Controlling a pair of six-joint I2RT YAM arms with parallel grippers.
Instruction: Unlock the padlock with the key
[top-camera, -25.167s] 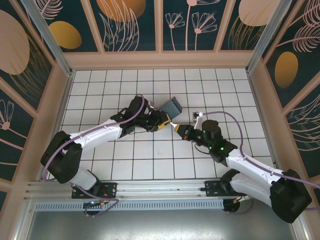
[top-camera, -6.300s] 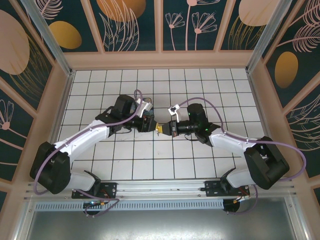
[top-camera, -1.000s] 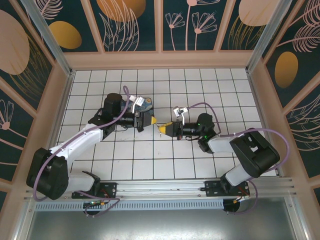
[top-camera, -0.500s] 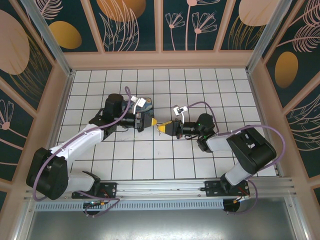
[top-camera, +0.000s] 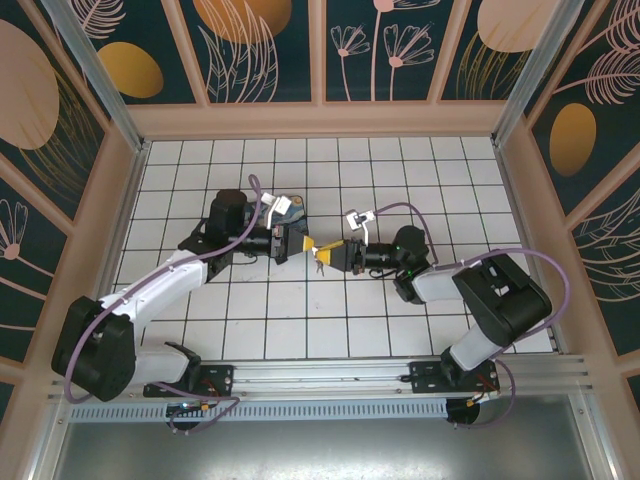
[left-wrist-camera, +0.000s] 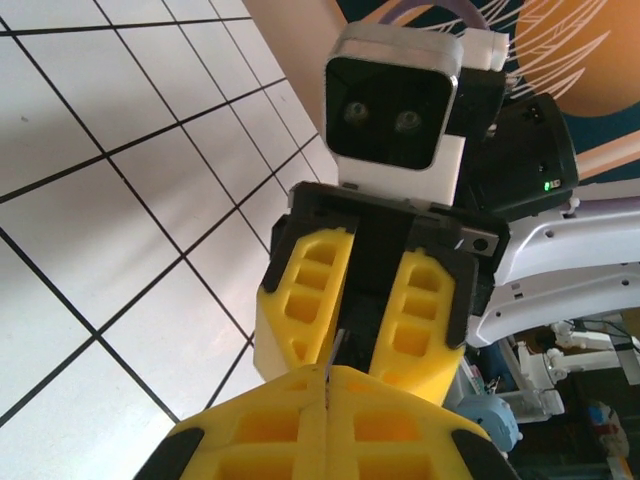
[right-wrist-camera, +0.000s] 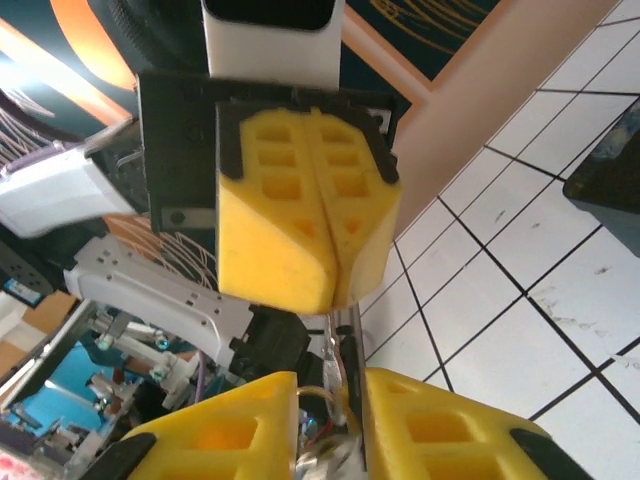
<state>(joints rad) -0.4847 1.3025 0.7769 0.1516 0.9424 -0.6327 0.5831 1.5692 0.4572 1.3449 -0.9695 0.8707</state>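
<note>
- The left claw (top-camera: 304, 243) has just pressed together on the thin key (left-wrist-camera: 329, 362).
- The right claw (top-camera: 323, 256) has begun to spread: probably a handover, and the unlocking remains.

left claw (top-camera: 307, 244) and right claw (top-camera: 319, 258) tip to tip above the middle of the surface (top-camera: 400, 170), midway between left and right edges, the key (left-wrist-camera: 331, 360) between their tips, box (right-wrist-camera: 612, 185) on the surface behind the left claw

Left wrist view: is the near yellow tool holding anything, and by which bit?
Yes. The left tool is shut on the key, pinching the end of its thin blade; the rest reaches toward the right tool, whose fingers stand apart.
</note>
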